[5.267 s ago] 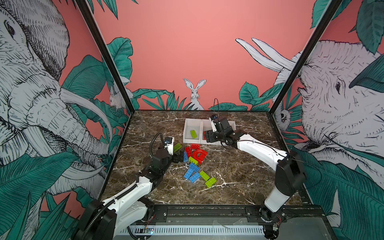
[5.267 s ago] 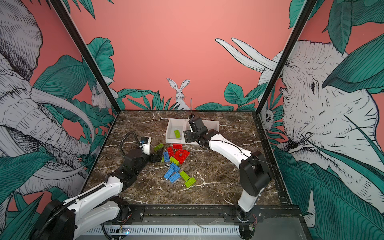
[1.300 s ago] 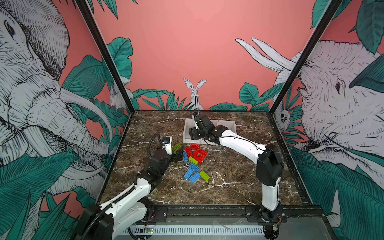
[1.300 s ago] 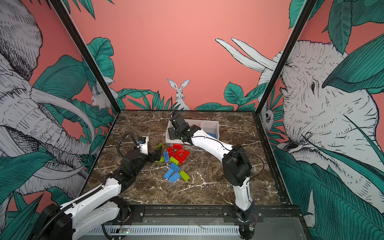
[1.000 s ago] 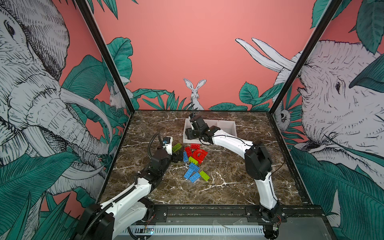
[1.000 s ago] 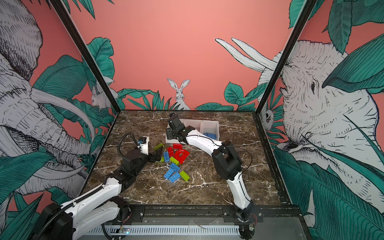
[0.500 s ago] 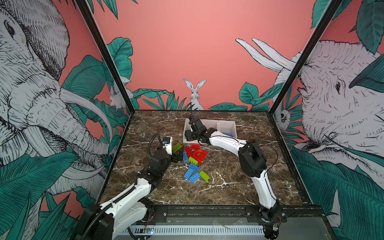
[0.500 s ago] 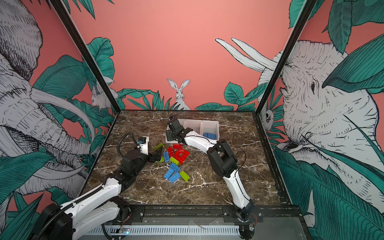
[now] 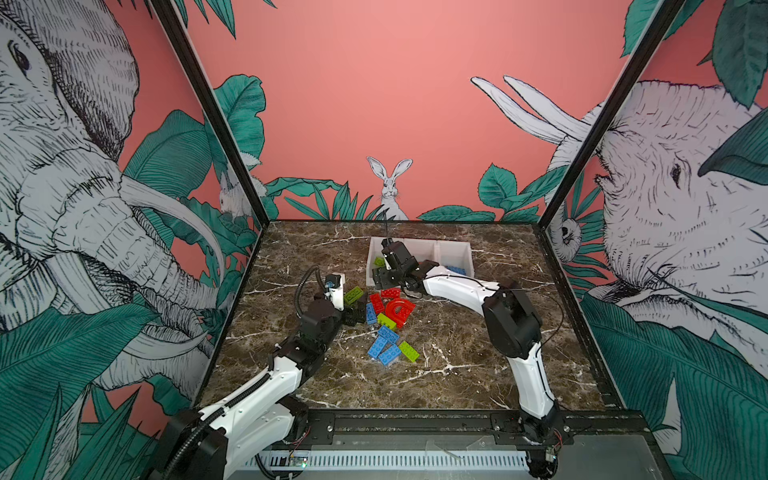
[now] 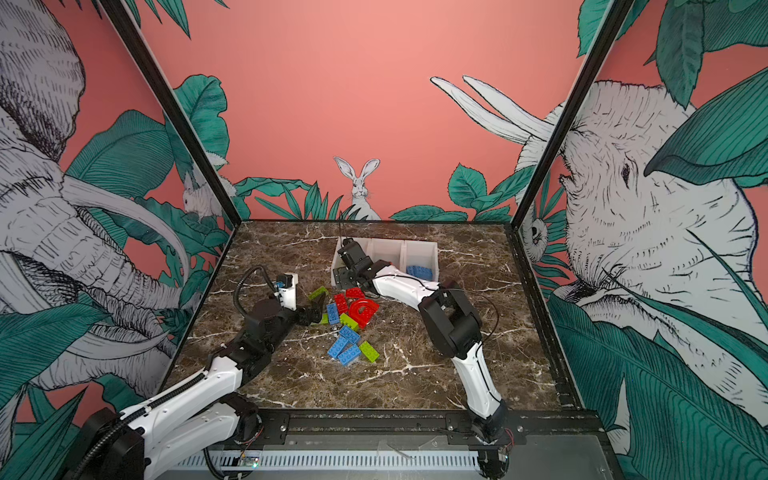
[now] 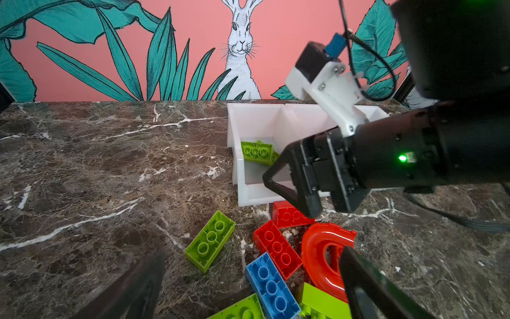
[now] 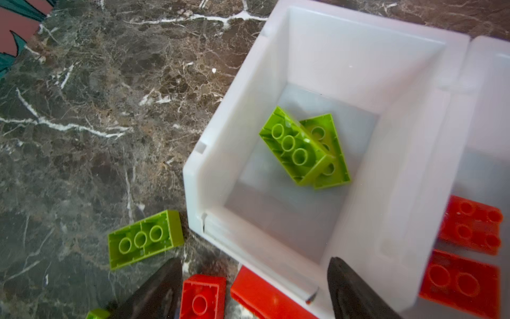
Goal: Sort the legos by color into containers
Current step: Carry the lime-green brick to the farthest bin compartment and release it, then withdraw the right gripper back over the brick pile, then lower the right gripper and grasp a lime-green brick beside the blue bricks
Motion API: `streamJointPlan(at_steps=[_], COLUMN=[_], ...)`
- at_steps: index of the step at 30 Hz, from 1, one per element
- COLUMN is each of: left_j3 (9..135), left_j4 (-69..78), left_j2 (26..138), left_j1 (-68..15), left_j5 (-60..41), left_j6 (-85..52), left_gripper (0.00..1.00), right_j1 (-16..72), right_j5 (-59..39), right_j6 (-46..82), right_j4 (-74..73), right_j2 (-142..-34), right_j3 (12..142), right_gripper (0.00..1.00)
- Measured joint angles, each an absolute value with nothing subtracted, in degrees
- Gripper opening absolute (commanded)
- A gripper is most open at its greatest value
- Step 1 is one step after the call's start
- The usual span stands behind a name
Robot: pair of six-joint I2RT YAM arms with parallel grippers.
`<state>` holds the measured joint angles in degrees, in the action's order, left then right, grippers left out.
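Right wrist view: right gripper (image 12: 252, 276) open, empty, above the container (image 12: 209, 171) holding two green legos (image 12: 298, 149); in a top view, container (image 9: 370, 251) sits just above centre. Lift straight, clearing its wall. Left gripper (image 9: 353, 312) gapes beside loose legos (image 9: 388, 322).

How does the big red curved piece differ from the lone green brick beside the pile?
The curved piece is red, the green brick lime. The curved piece is an arch with an open middle; the green brick a plain rectangle. The curved piece sits among other bricks; the green brick lies clear. Both rest on the table, outside the white bins.
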<state>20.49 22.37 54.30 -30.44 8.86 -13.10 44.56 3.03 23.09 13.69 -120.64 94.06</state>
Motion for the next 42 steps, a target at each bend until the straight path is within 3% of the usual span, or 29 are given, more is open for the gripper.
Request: streamJointPlan(at_steps=[5, 10, 17, 22, 27, 42], left_j3=[20.5, 20.5, 20.3, 18.5, 18.5, 18.6], left_j4=[22.4, 22.3, 22.6, 23.7, 23.9, 23.9], left_j2=[54.3, 53.9, 53.1, 52.7, 54.3, 56.2], left_j1=[-30.4, -30.4, -30.4, -30.4, -30.4, -30.5], left_j5=[8.8, 8.8, 8.8, 8.8, 8.8, 8.4], left_j6=[-13.1, -13.1, -13.1, -13.1, -13.1, -13.1], left_gripper=[0.99, 0.99, 0.99, 0.99, 0.99, 0.99], right_j1=[44.9, 46.8, 60.6, 62.7, 63.2, 64.1], right_j5=[0.9, 1.7, 5.0, 7.2, 8.3, 7.9], right_j6=[18.3, 16.3, 20.4, 22.1, 22.3, 20.9], right_j4=[19.3, 23.3, 20.9, 23.0, 22.0, 17.8], right_j2=[-110.2, -94.2, -71.6, -65.2, -64.7, -81.4], right_j3=[89.7, 76.4, 47.7, 43.2, 43.2, 45.5], right_gripper=[0.71, 0.65, 0.63, 0.63, 0.63, 0.61])
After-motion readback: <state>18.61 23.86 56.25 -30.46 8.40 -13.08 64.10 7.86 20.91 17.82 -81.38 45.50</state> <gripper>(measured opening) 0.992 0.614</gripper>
